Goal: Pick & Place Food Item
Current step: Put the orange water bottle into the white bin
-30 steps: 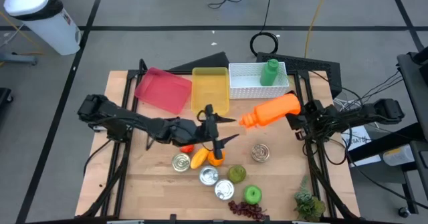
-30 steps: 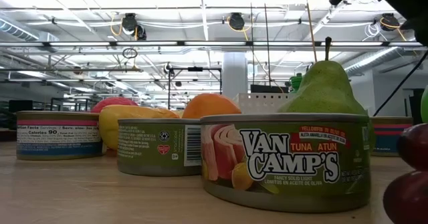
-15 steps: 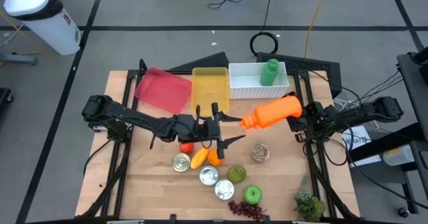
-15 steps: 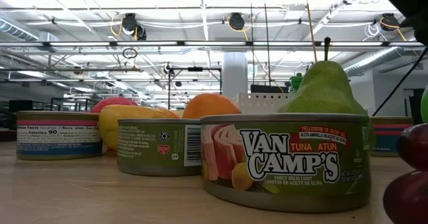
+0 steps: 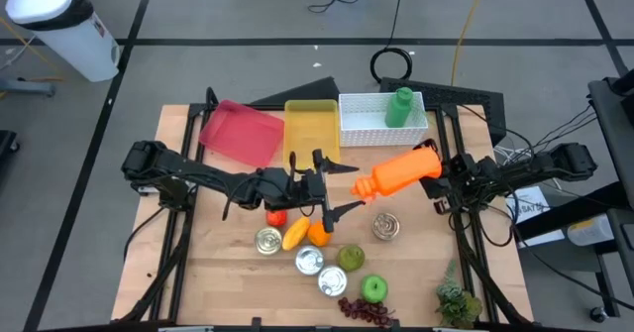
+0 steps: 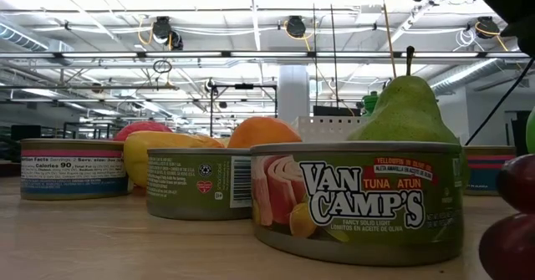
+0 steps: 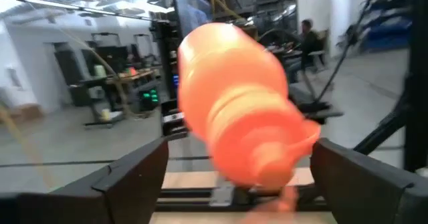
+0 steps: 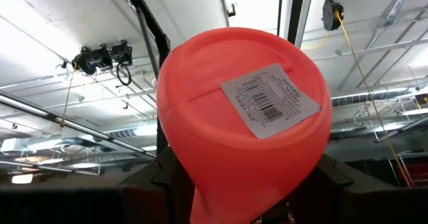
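Orange plastic bottle [image 5: 398, 170] held above the wooden tabletop [image 5: 218, 269] by right gripper [image 5: 436, 176], jaws clamped on its base, left gripper [image 5: 335, 185] faced at its cap, jaws spread

Wooden table [image 5: 213, 273], 4 cans [image 5: 309, 262], pear [image 5: 351, 257], orange [image 5: 318, 235], grapes [image 5: 365, 312], red tray [image 5: 241, 132], yellow bin [image 5: 311, 124]

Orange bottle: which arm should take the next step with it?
Probably the left: its gripper is open beside the cap of the orange bottle, ready to receive it. The right gripper holds the base.
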{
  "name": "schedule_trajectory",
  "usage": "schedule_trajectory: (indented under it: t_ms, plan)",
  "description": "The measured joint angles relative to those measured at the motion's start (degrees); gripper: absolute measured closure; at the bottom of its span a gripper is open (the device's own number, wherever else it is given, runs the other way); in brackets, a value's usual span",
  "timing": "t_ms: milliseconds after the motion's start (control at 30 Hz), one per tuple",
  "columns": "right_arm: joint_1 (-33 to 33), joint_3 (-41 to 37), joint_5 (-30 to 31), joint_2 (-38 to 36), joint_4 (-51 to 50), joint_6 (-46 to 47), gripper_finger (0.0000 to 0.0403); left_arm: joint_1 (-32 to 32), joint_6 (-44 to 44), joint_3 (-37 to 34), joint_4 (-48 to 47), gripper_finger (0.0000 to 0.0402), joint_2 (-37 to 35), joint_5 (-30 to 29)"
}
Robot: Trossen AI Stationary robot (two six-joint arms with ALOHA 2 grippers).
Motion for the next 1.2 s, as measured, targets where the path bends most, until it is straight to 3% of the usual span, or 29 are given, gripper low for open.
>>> schedule_trajectory:
  t_ms: [167,600,967,1200]
  plan:
    - [0.00,-0.09,0.26,1.18,-1.43,-1.01,0.0229,0.75,-2.90,0.09,0.53,0.0019,-0.04,5.50]
    - [0.00,0.27,1.82,2.63,0.48,-1.51,0.0229,1.99,-5.65,0.09,-3.22,0.0045,-0.07,5.82]
    - [1.97,0.72,2.26,2.63,0.52,-3.50,0.0229,1.93,-5.76,0.09,-5.32,0.0036,-0.07,6.14]
    - [1.95,0.74,2.57,2.61,0.56,-3.63,0.0229,2.22,-5.45,0.09,-4.57,0.0084,0.61,6.18]
